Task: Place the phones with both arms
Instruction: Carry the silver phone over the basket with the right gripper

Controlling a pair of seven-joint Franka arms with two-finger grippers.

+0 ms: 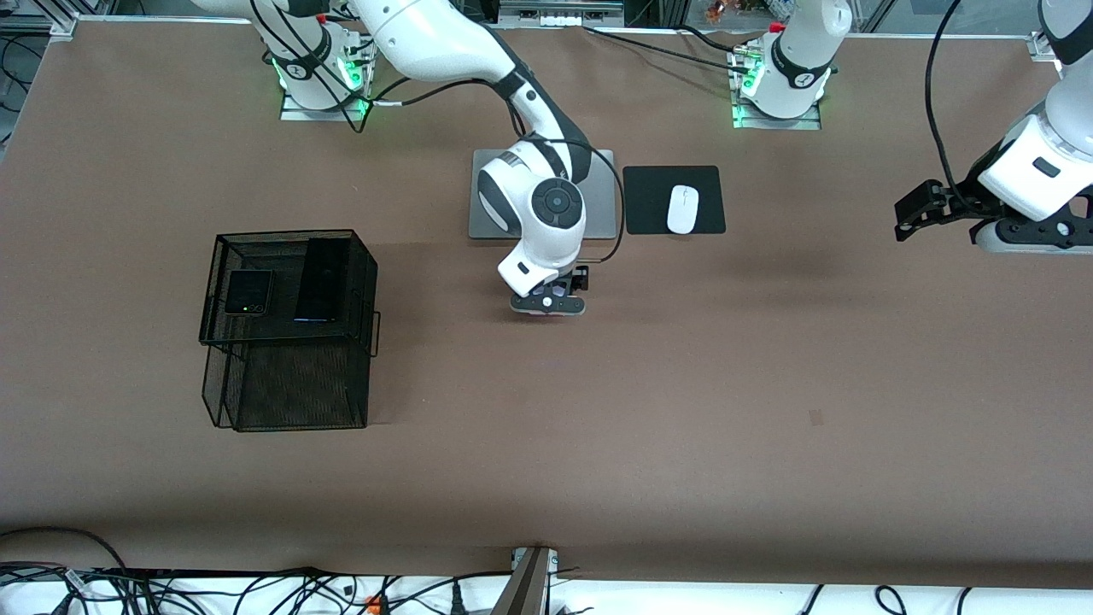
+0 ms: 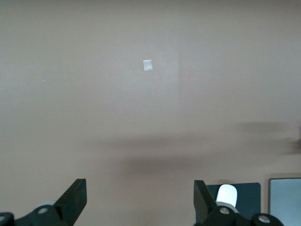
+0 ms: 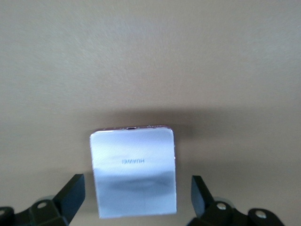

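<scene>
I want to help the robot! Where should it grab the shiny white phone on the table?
Probably from straight above, across the white phone's two long side edges. It lies flat on the table, squarish and thin, and the right gripper hangs over it, open, one finger on each side.

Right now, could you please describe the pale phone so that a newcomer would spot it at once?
Find the silver laptop at the table's middle; the right gripper hangs open just nearer the camera. The pale phone lies between its fingers on bare table. Small, squarish and lilac-white, it is unlike the two black phones in the mesh basket.
</scene>
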